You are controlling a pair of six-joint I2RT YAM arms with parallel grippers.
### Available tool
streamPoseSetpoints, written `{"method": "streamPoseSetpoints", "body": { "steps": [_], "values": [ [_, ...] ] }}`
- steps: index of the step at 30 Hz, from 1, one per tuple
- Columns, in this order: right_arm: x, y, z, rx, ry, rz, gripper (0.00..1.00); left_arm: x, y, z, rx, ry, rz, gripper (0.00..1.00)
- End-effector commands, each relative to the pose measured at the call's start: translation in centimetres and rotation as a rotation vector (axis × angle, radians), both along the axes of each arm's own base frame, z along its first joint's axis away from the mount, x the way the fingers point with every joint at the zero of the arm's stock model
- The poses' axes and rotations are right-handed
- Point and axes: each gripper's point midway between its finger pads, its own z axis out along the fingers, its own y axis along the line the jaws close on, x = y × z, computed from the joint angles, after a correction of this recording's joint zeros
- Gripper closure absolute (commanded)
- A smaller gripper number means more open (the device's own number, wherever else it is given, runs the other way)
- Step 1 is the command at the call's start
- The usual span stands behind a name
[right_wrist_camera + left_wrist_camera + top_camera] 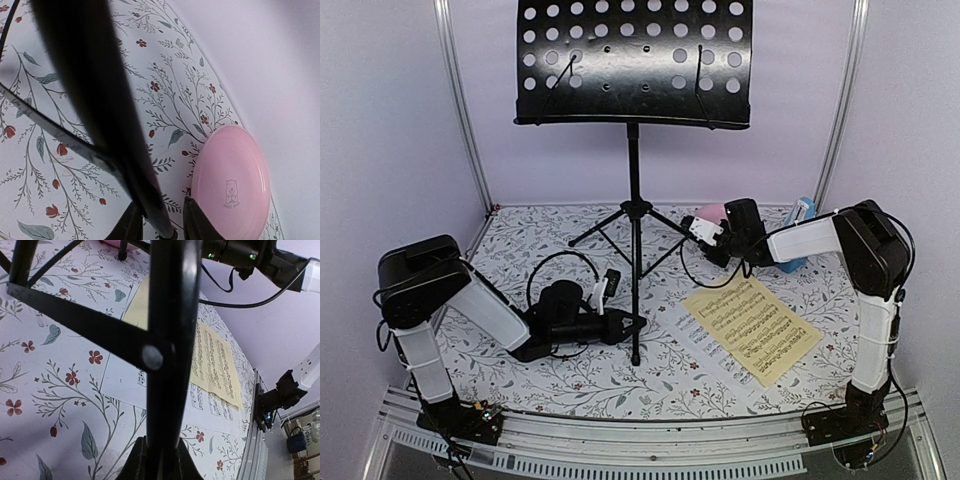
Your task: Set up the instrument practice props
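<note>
Well, music stand stands vertical, left end effector clamping its leg, right end effector parted.

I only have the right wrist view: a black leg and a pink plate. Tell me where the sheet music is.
Observer: Both sheets lie flat on the table, right of the music stand. The pale-yellow sheet is on top of the white sheet.
Operator: Report the stand's desk.
Observer: No sheet rests on it.
Operator: Now the left arm.
Observer: The left gripper is clamped on the stand's front leg, low near the table.
</note>
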Motion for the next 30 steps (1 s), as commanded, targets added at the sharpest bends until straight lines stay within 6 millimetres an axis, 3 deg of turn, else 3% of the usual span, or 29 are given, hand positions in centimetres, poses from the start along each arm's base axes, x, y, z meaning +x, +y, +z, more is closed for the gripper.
{"method": "streamPoseSetpoints", "body": {
  "steps": [1,4,11,12,14,16,17,25,30],
  "values": [
    [0.0,-0.1,3.9,0.050,-0.035,-0.030,0.62,-1.7,2.2,-5.5,0.174,0.219,0.062,0.90],
    [-0.3,1.2,6.0,0.080,-0.066,-0.006,0.43,-0.9,1.7,-4.4,0.188,0.176,0.062,0.77],
    [-1.3,1.9,9.9,0.130,-0.121,0.010,0.17,0.6,1.3,-1.5,0.198,0.089,0.082,0.37],
    [-1.5,1.9,10.3,0.134,-0.124,0.009,0.12,0.7,1.5,-1.1,0.199,0.079,0.087,0.26],
    [-2.2,1.9,11.5,0.150,-0.130,0.004,0.08,0.8,2.1,-0.1,0.201,0.056,0.110,0.15],
    [-3.0,1.5,12.7,0.174,-0.132,-0.014,0.06,1.0,3.3,0.9,0.216,0.030,0.153,0.12],
    [-3.4,1.3,13.8,0.195,-0.138,-0.025,0.06,1.1,4.1,1.5,0.223,0.016,0.179,0.03],
    [-8.3,-2.5,16.7,0.373,0.068,-0.209,0.00,2.0,9.5,9.2,0.291,-0.220,0.331,0.01],
    [-12.6,-3.8,14.9,0.415,0.379,-0.324,0.00,1.6,9.8,13.7,0.264,-0.361,0.298,0.01]
  ]
}}
